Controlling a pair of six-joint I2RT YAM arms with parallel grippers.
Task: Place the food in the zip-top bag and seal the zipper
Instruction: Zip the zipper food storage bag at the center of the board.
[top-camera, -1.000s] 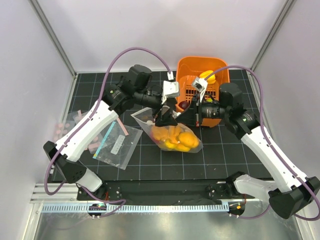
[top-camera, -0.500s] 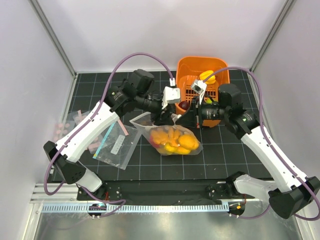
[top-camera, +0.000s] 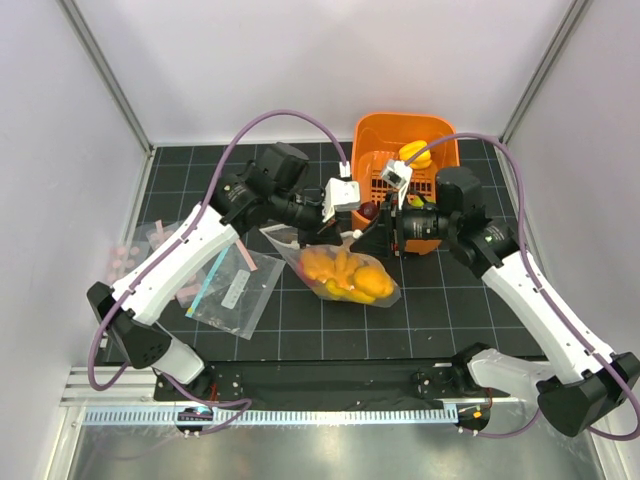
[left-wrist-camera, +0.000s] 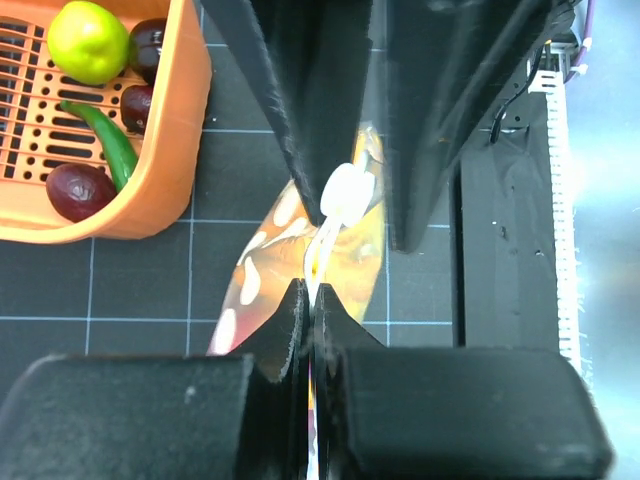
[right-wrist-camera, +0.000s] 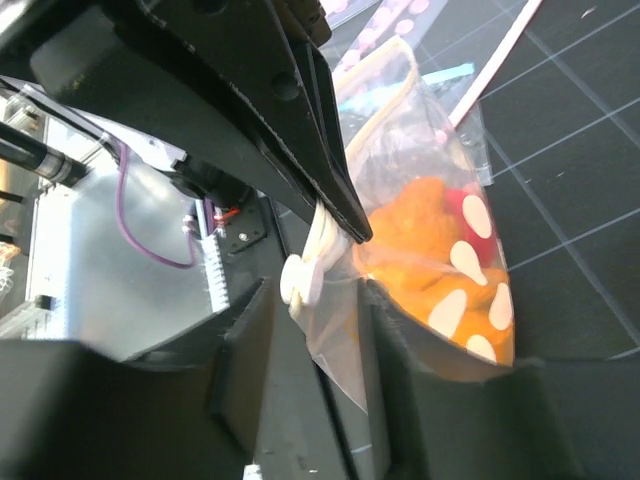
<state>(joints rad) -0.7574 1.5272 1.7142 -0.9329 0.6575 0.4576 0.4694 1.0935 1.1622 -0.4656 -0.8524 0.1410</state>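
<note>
Bench (top-camera: 450, 310): black grid mat filling the middle of the top view, with both arms reaching from the lower corners toward the centre.

Basket (top-camera: 440, 135): orange, slotted, at upper centre-right of the top view. It holds a yellow pepper (top-camera: 415, 152), a lime (left-wrist-camera: 88, 40), a green chili (left-wrist-camera: 105, 140) and dark purple pieces (left-wrist-camera: 80, 190).

Bag (top-camera: 290, 245): clear film with white dots, hanging in the air at the centre of the top view, just below and left of the basket. Its mouth edge is lifted toward the two grippers.

Second bag (top-camera: 235, 290): clear, with a teal strip, flat on the bench at centre-left, apart from the dotted bag.

Left gripper (left-wrist-camera: 308, 295): clenched, grasping the bag's upper edge. The film runs between the closed fingertips at lower centre of the left wrist view.

Right gripper (right-wrist-camera: 315, 300): released. Its jaws stand apart at the bottom of the right wrist view, with the bag edge in the gap; contact with the pads cannot be told.

Mangoes (top-camera: 350, 275): orange-yellow, bunched inside the bag at the centre of the top view.

Zipper (left-wrist-camera: 325, 235): narrow strip along the mouth edge, between the two grippers. A small white round piece (left-wrist-camera: 347, 190) sits on it, between the right jaws.
</note>
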